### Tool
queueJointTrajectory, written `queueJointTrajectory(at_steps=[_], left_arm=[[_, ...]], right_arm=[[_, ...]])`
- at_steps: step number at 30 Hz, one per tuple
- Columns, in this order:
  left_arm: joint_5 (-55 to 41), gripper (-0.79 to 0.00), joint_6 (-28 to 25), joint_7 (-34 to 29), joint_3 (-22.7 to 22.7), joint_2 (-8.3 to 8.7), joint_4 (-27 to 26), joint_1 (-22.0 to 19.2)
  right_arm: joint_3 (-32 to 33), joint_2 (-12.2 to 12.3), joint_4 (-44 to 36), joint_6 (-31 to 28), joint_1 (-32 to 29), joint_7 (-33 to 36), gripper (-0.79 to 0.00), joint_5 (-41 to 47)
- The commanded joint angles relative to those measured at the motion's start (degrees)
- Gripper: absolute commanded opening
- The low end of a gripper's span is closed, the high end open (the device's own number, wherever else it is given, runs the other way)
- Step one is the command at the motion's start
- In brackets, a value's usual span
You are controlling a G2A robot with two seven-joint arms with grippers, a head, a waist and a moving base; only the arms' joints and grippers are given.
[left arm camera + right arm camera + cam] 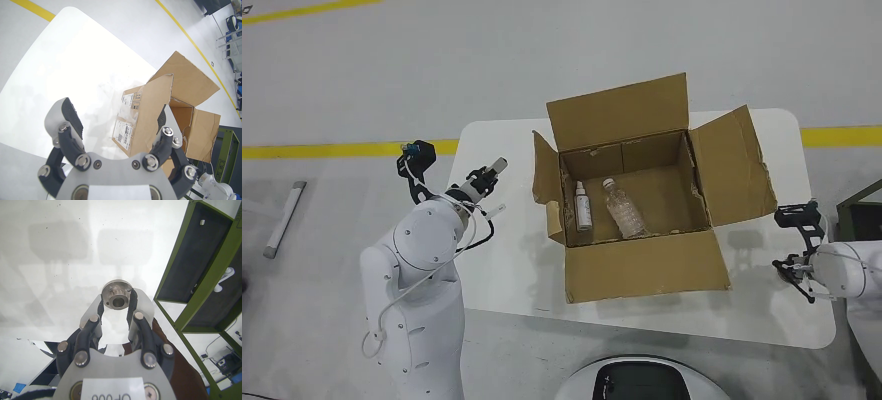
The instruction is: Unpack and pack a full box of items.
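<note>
Looks like packing, nearly done; counts one table (502,250), one open box (647,268) mid-table, two bottles lying inside, clear bottle (623,209) and white bottle (583,206); finds one metal hub (115,289) standing between the right gripper's open fingers at the table's right edge, left gripper (117,113) spread wide, empty, beside the box; calls next, probably, for closing on the hub and lifting it.

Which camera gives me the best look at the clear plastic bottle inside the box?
Top view: it looks straight down into the open cardboard box, where the clear plastic bottle lies on its floor beside a white bottle. In the left wrist view the box's wall and torn flap hide it; the right wrist view faces the table.
</note>
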Motion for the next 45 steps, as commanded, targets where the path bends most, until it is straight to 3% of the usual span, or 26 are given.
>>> queueJointTrajectory(at_steps=[1,14,21,23,27,35,45], left_arm=[[0.0,0.000,0.0,0.0,0.0,0.00,0.0,0.0],[0.0,0.000,0.0,0.0,0.0,0.00,0.0,0.0],[0.0,0.000,0.0,0.0,0.0,0.00,0.0,0.0],[0.0,0.000,0.0,0.0,0.0,0.00,0.0,0.0],[0.0,0.000,0.0,0.0,0.0,0.00,0.0,0.0],[0.0,0.000,0.0,0.0,0.0,0.00,0.0,0.0],[0.0,0.000,0.0,0.0,0.0,0.00,0.0,0.0]], right_arm=[[0.1,0.0,0.0,0.0,-0.2,0.1,-0.434,-0.1],[0.5,-0.2,1.9,0.8,-0.6,-1.3,-0.477,0.7],[-0.2,-0.3,3.9,0.9,-0.1,-2.1,-0.542,1.5],[-0.3,-0.4,4.5,0.9,0.2,-2.4,-0.573,1.7],[-0.6,-0.4,5.4,0.8,0.7,-2.7,-0.785,1.9],[1.7,-0.3,2.2,1.2,1.4,-2.5,-0.785,3.5],[12.8,0.3,-9.4,4.2,7.1,-2.6,-0.785,10.9]])
